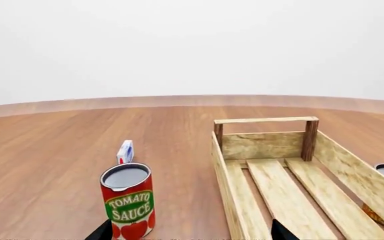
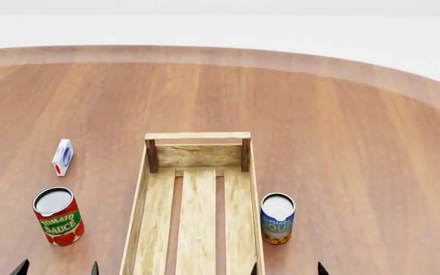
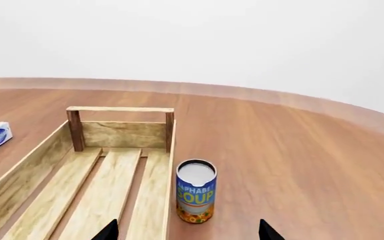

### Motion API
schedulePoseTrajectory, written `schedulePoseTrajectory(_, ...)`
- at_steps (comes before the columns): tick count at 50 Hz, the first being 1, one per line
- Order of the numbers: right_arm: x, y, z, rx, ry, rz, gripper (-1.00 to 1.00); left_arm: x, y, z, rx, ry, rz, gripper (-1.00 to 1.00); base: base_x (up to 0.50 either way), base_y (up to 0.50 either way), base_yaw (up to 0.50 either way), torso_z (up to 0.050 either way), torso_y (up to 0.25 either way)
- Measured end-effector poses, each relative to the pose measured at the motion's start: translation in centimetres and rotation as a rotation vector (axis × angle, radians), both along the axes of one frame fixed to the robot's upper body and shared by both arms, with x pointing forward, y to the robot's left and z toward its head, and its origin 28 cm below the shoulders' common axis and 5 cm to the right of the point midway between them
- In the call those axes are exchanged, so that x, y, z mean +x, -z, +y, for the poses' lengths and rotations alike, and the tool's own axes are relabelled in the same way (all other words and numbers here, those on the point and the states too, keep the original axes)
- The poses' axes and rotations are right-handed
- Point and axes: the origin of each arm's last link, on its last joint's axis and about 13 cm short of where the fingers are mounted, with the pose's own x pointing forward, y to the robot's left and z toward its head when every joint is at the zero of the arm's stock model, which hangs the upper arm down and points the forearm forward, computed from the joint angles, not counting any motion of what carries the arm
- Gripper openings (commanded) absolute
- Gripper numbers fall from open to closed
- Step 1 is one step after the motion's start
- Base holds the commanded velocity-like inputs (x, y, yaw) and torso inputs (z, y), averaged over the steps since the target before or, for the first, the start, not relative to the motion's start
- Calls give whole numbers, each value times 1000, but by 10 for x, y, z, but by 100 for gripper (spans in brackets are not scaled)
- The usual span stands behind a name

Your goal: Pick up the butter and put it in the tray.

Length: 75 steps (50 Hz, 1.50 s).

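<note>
Item 1, my left gripper (image 2: 58,270): only two dark fingertips show at the near edge of the head view, spread wide, nothing between them, pointing forward over the wooden table (image 2: 342,132).

Item 2, tomato sauce can (image 2: 57,216): upright, just ahead of my left fingertips.

Item 3, small white-blue carton (image 2: 62,157): beyond that can, well apart from the tray.

Item 4, tray (image 2: 153,206): centred between my arms, long axis running away from me, only bare slats showing inside.

Item 5, soup can (image 2: 277,218): upright, just beside the tray's right wall, outside it.

Item 6, my right gripper (image 2: 287,270): fingertips wide apart, holding nothing, low behind the soup can.

Item 7, butter: I cannot place it from these views.
</note>
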Motion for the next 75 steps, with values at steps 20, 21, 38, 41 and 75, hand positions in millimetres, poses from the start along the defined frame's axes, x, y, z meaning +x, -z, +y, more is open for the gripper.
schedulePoseTrajectory(20,44,-103,-10,19,-17,25,100,5,0,1,-12,-14,5,100,0,0,0,0,0)
schedulePoseTrajectory(21,46,-109,-11,18,-20,33,100,5,0,1,-13,-15,5,100,0,0,0,0,0)
schedulePoseTrajectory(38,68,-152,-11,-166,-272,134,100,6,-1,1,-21,-20,2,100,0,0,0,0,0)
schedulePoseTrajectory(41,66,-138,-4,-343,-456,209,100,6,-1,2,-20,-20,2,100,0,0,0,0,0)
schedulePoseTrajectory(75,32,-132,-12,-1067,-1043,788,100,5,2,2,-22,-21,6,100,0,0,0,0,0)
